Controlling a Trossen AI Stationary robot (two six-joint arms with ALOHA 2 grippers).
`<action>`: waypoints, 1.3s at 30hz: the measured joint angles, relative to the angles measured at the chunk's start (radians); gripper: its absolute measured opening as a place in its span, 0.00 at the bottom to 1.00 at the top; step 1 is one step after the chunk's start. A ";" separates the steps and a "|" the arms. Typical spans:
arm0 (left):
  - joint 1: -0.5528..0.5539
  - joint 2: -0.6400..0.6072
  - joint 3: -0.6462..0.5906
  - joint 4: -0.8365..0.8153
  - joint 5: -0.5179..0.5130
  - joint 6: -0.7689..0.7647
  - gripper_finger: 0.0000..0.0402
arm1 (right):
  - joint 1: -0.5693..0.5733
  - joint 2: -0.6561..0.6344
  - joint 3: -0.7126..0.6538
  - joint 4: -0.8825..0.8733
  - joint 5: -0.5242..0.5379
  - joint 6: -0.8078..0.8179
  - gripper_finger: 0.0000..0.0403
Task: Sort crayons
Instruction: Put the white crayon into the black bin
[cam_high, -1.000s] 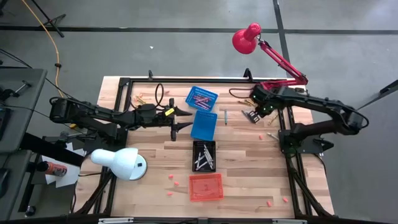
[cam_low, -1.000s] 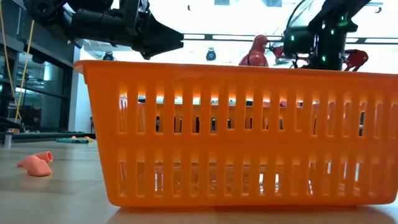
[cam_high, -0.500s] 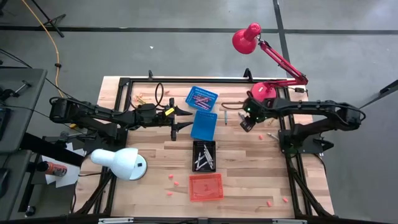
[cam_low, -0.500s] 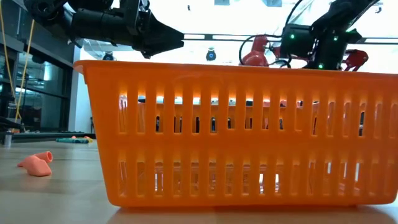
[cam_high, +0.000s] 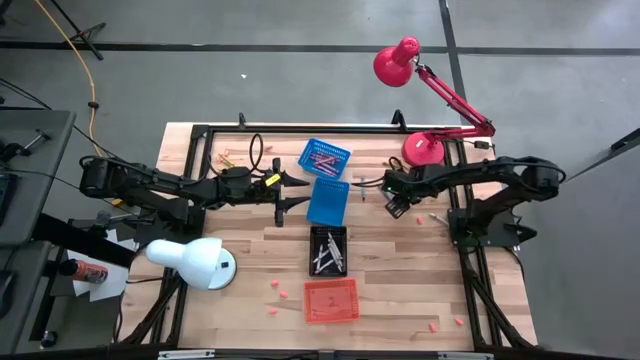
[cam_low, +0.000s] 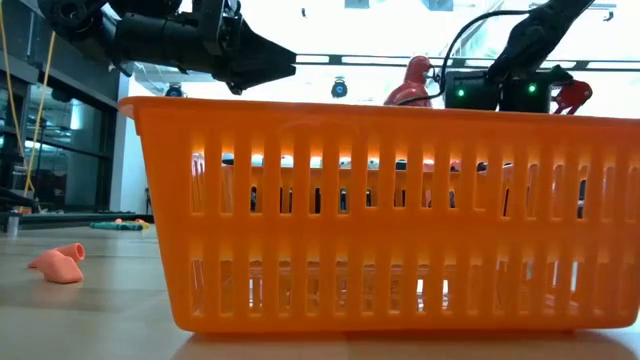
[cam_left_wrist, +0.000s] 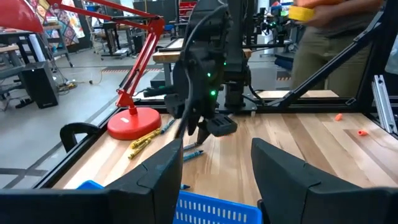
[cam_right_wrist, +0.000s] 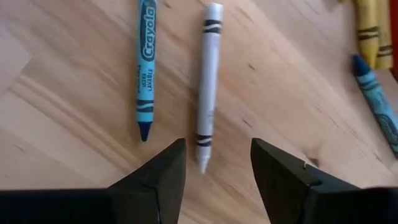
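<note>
White crayon (cam_right_wrist: 208, 87) flat, tip toward right hand (cam_right_wrist: 217, 171).

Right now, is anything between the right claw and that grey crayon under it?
Nothing visible. The right claw is open over the bare wood, with the grey crayon lined up between its fingers. The blue crayon lies beside it, apart and outside the gap.

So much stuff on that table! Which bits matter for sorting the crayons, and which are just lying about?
For the job:
- white crayon and blue crayon, under the right gripper, its jaws open
- yellow crayons by the red lamp's base
- blue baskets, black basket, orange basket
- left gripper, jaws open, waiting

Just lying about:
- red lamp
- white lamp
- pink bits
</note>
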 joint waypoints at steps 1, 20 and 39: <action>0.000 0.000 0.000 0.000 0.000 0.000 0.44 | 0.000 0.008 0.000 0.011 -0.001 -0.008 0.42; -0.002 0.000 0.000 0.000 0.000 -0.002 0.44 | -0.061 0.102 0.006 0.049 -0.073 -0.071 0.16; 0.016 0.000 0.000 -0.042 -0.004 -0.002 0.44 | 0.076 -0.033 -0.005 -0.022 0.124 -0.081 0.01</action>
